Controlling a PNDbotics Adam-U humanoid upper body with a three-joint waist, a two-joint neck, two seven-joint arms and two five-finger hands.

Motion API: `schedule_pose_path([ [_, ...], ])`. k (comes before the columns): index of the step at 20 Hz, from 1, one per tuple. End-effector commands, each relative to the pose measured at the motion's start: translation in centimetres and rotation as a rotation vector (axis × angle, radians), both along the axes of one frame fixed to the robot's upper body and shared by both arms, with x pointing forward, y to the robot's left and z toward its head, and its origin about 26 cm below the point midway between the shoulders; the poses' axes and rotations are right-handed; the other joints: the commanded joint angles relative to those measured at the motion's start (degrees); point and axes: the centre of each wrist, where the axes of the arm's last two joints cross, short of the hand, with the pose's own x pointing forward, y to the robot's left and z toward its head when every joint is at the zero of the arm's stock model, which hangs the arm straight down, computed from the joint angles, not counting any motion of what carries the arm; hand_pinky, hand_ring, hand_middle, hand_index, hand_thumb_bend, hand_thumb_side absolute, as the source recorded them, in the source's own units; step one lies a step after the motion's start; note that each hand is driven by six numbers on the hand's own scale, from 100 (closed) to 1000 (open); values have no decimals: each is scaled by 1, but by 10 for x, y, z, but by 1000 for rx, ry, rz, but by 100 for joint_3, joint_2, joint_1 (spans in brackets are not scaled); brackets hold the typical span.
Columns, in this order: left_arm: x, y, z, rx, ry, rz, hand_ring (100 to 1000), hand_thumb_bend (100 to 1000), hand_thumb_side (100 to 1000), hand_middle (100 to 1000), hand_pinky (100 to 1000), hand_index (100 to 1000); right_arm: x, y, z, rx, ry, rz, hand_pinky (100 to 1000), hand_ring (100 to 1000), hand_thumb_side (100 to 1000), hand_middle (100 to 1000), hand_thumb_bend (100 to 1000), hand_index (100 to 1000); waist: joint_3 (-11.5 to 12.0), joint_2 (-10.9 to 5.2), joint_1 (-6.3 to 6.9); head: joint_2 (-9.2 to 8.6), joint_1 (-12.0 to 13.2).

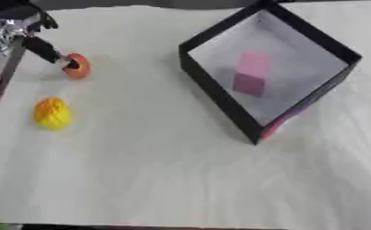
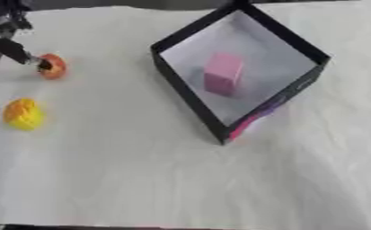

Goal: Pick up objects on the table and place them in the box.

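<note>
My view is bright, evenly lit and softly blurred throughout; glare whitens the table (image 1: 180, 179), and faint shadows sit inside the box (image 1: 219, 96).

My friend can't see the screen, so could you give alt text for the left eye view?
The robot's black left hand reaches from the upper left, its fingers above a small round orange object on the white table. A bumpy yellow ball lies nearer, and a pink block sits inside the black-walled box.
</note>
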Motion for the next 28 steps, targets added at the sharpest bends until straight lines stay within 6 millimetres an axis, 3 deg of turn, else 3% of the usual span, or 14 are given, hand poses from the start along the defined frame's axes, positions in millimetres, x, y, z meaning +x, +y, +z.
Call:
schedule_pose_path([
  [1,1,5,5,-40,-47,13,823,732,369,814,812,849,-2,2,10,-11,-31,8,872,856,368,816,243,916,-29,11,-92,-121,55],
  [4,3,0,-1,-56,-58,13,810,671,358,798,797,818,-2,5,11,-11,-34,18,872,855,372,816,242,916,-72,74,-102,-170,92],
  [7,5,-1,-2,-36,-11,22,808,678,339,785,803,802,-2,4,10,-11,-31,13,872,855,374,816,242,915,-73,104,-101,-147,95],
  [10,4,-3,11,9,-20,41,820,706,344,791,819,837,-2,3,8,-11,-23,7,872,855,376,816,241,916,-51,102,-88,-103,84],
  [16,0,-4,38,-22,-57,39,820,666,350,783,823,840,-1,1,5,-17,-9,0,872,855,376,816,238,916,43,31,-65,-4,42],
  [28,1,1,22,-5,170,65,828,626,334,774,833,819,-1,1,4,-15,-8,10,877,857,381,818,225,920,61,8,-77,-19,63],
])
